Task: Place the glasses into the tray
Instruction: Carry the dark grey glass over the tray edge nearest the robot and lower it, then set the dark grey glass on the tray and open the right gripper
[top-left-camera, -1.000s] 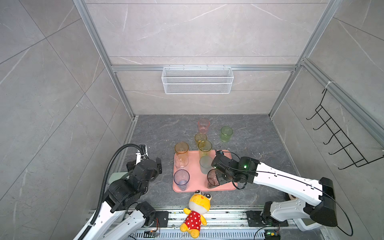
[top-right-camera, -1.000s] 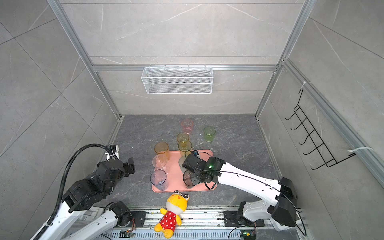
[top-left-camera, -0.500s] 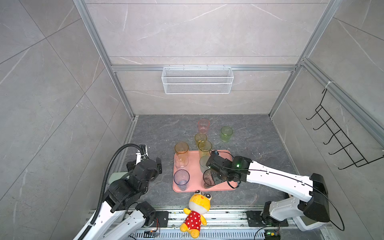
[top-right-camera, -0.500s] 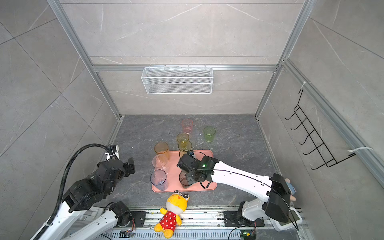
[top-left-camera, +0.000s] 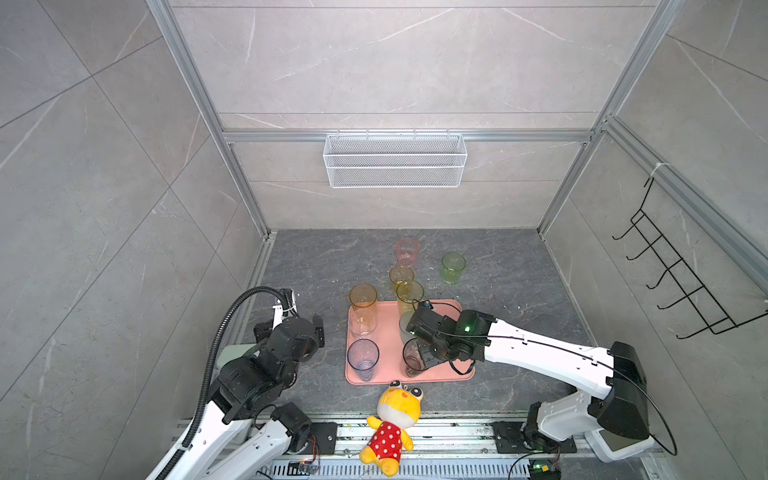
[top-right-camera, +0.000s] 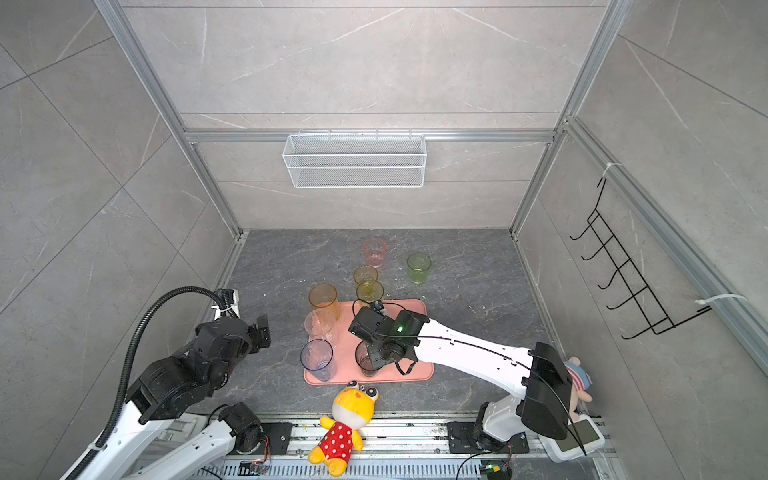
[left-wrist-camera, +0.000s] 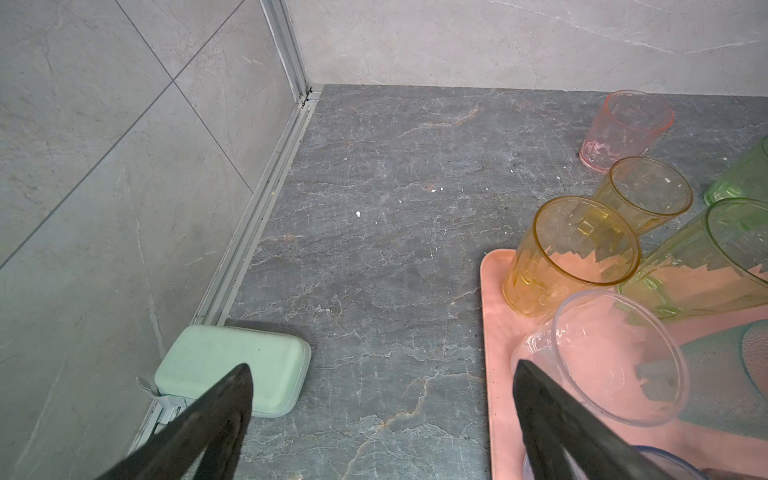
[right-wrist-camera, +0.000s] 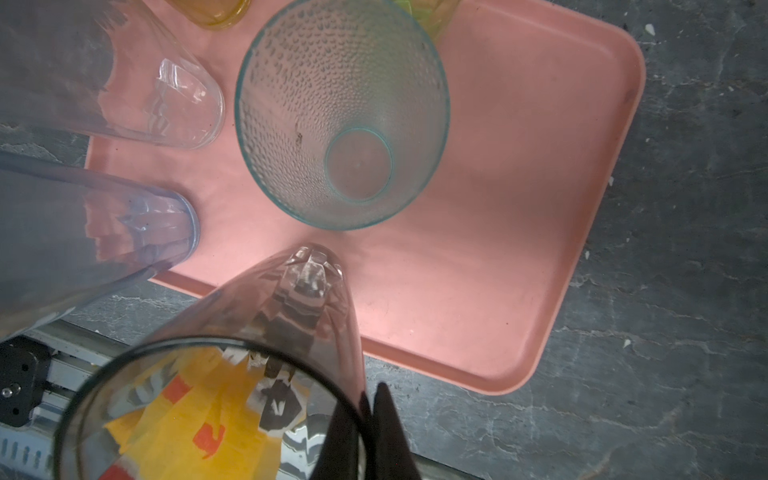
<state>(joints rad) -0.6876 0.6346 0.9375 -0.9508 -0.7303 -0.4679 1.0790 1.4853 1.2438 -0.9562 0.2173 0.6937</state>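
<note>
Right end effector (right-wrist-camera: 371, 397) grips the smoky glass (right-wrist-camera: 291, 316) — left end effector (left-wrist-camera: 382, 368) spread wide.

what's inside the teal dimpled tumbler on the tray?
Nothing: the right wrist view looks down the teal tumbler to its bare round base, the pink tray showing through. In both top views the right arm covers most of it.

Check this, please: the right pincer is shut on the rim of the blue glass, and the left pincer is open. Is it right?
Only the colour is wrong: the right pincer is shut on the rim of the smoky grey glass, as the right wrist view shows. The left pincer is indeed open.
</note>
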